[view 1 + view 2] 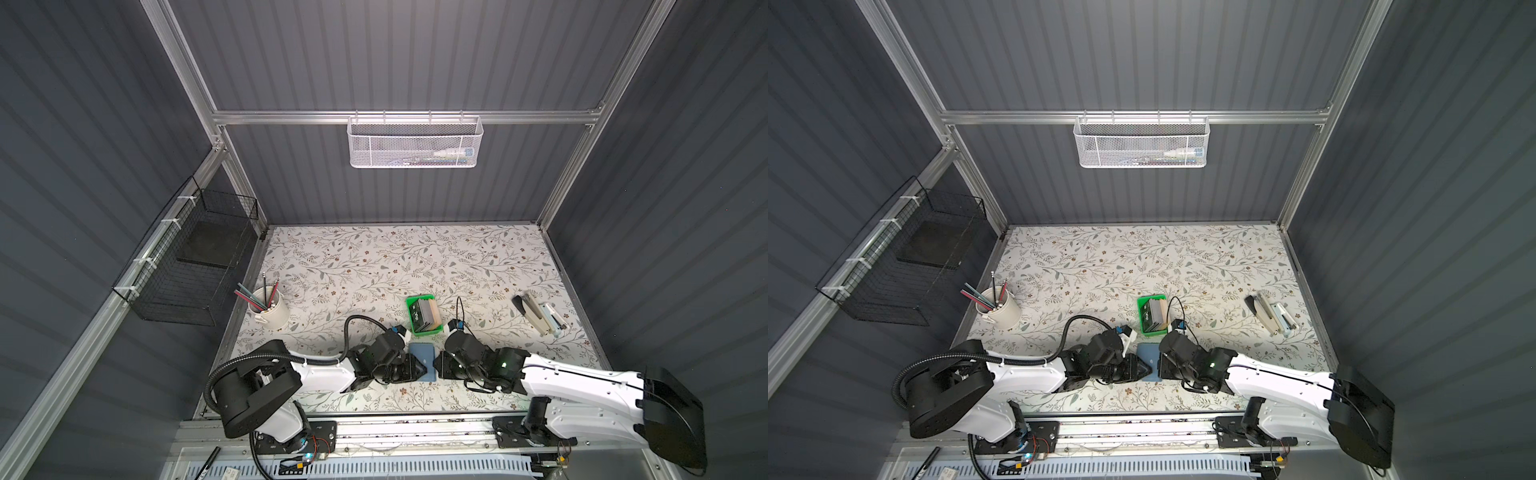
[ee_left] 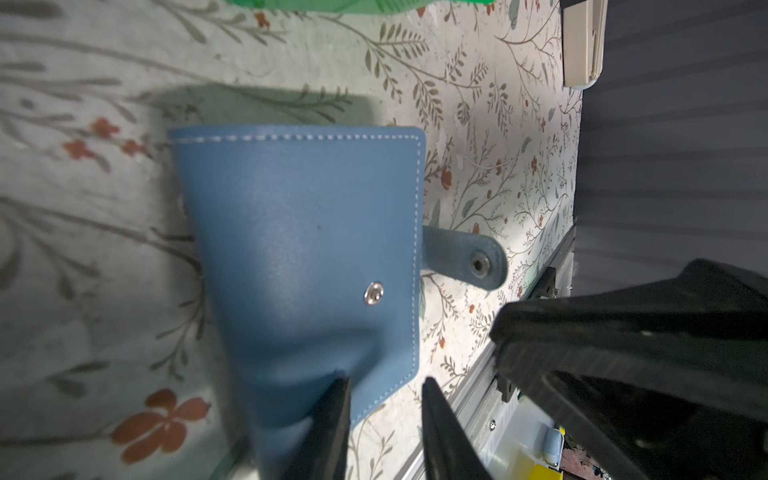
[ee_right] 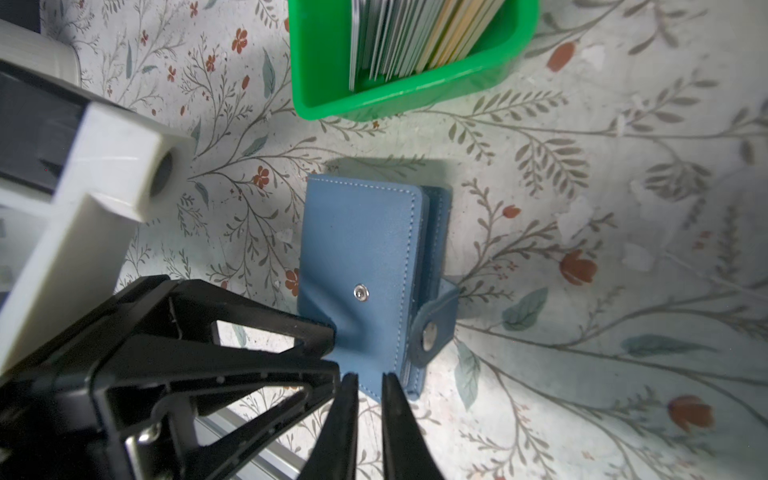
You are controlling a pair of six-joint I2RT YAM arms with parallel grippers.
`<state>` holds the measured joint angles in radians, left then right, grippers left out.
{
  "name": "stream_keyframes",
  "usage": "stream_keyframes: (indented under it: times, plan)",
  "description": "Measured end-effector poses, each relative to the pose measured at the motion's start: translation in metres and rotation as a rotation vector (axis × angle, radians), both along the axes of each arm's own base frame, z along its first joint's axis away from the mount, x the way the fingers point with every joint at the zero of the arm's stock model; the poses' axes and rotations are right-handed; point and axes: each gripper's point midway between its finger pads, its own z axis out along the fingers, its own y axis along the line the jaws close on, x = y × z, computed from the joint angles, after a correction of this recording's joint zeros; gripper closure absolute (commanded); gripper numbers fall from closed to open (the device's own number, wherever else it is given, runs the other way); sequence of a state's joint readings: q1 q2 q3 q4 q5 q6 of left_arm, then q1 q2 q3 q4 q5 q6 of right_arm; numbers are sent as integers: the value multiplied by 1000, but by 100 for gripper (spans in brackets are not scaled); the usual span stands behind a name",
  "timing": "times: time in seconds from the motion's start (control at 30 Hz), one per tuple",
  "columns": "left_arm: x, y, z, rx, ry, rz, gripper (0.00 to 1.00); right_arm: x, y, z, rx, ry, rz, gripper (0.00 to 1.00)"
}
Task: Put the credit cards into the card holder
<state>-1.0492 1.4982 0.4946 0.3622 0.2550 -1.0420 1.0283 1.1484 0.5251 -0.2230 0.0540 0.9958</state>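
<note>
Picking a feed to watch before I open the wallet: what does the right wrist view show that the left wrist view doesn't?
Only the right wrist view shows the credit cards, on edge in the green tray. Only the left wrist view shows the beige stapler. Both show the closed card holder, its tab unsnapped, with the left gripper and right gripper by its end away from the tray.

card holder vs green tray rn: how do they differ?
The card holder is blue, flat and folded, snap tab undone; the green tray is an open-topped box. The green tray holds the credit cards on edge; the card holder shows none. The left hand and right hand are at the card holder, neither at the green tray. Both sit on the floral table.
</note>
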Motion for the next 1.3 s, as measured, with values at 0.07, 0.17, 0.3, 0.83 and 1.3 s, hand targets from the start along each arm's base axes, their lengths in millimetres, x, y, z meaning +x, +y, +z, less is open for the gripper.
stream_keyframes:
  times: [0.07,0.17,0.3,0.83,1.3]
  plan:
    - [-1,0,0,1,-2,-3,69,-2,1,-6,-13,16,7,86]
    - [-1,-1,0,-1,-3,-3,69,-2,3,-10,-14,28,15,86]
    - [-1,-2,1,-7,-6,-5,70,-2,6,-16,-19,39,19,87]
    - [-1,-9,15,-69,-29,-23,75,-4,8,-34,-30,88,-7,89]
    - [15,16,26,-32,-43,28,74,-4,7,-35,-25,97,-27,90]
